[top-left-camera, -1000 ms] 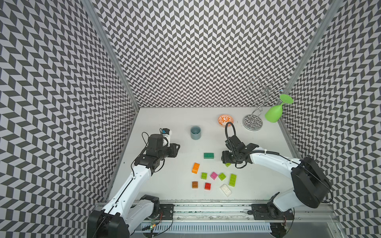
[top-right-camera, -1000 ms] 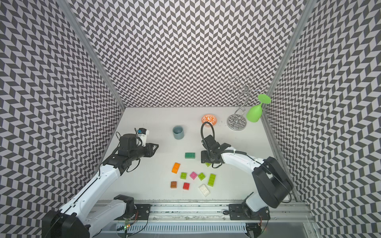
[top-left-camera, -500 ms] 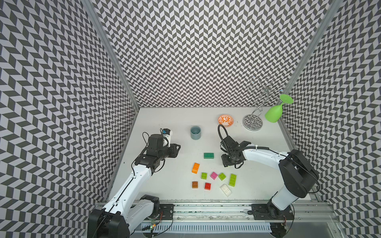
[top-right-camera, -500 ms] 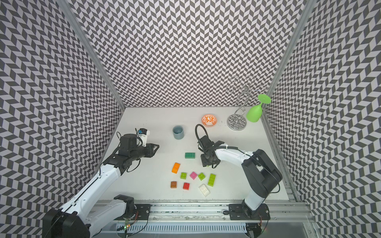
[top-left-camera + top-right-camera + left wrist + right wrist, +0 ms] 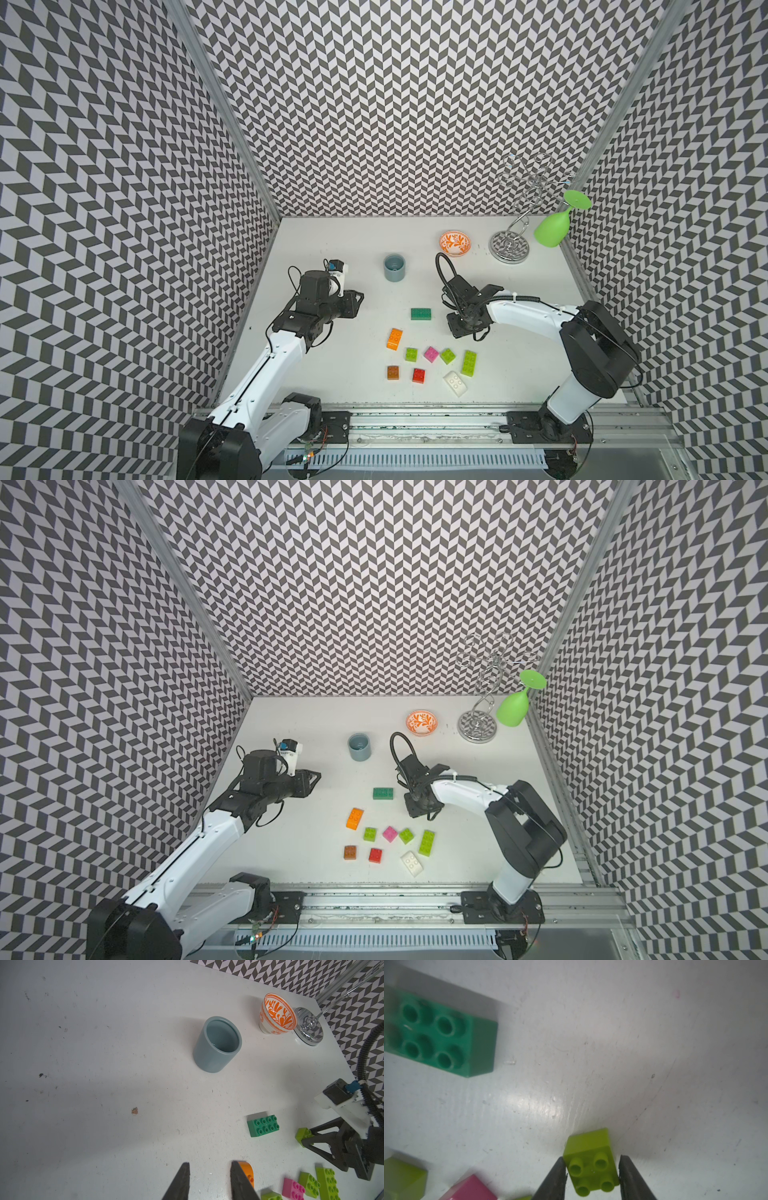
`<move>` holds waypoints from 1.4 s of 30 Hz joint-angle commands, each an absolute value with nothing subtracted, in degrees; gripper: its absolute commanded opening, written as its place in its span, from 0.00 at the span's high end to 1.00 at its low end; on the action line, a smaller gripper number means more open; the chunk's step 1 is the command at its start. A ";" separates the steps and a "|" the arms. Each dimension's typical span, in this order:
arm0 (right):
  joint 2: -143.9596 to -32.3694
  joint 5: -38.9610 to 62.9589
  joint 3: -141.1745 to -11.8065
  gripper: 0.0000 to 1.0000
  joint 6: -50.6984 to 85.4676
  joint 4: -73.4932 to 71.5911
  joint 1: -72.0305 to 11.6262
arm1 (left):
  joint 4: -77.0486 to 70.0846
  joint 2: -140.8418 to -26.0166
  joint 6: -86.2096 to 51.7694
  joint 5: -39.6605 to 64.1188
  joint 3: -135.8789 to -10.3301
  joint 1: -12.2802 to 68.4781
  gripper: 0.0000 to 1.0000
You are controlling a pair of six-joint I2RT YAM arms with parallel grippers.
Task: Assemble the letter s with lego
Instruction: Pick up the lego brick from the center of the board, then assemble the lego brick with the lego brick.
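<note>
The lego lies in the middle of the white table. My right gripper is down at the table, closing on a square lime green brick, one finger at each side. That gripper covers the brick in both top views. A dark green oblong brick lies just left of it. In front are orange, lime, pink, lime, lime oblong, brown, red and white bricks. My left gripper hovers left of them, its fingers apart with nothing between.
A grey-blue cup stands behind the bricks. Further back right are an orange patterned bowl and a wire stand with a green glass hanging from it. Patterned walls close in the table on three sides.
My right gripper has lowered slightly and its jaws have closed in on the lime green brick. The left arm has stayed in place, its jaws narrowing a little.
</note>
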State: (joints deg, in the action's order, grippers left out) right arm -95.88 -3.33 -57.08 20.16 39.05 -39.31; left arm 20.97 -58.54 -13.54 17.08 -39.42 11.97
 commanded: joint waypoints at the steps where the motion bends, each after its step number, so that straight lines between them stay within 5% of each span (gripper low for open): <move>1: -96.43 -4.94 -58.69 0.60 19.78 39.64 -40.06 | 19.86 -58.57 -13.52 17.45 -39.11 11.65 0.65; 11: -94.42 -6.24 -61.71 0.76 21.77 41.28 -40.69 | 19.95 -58.44 -13.52 17.38 -39.08 11.69 0.65; 23: -97.69 -5.52 -74.68 0.74 38.38 41.90 -43.59 | 20.19 -57.75 -13.69 16.82 -39.10 11.64 0.65; 42: -108.89 -1.34 -82.62 0.84 42.62 43.80 -45.44 | 19.95 -57.22 -13.75 17.14 -38.89 11.69 0.64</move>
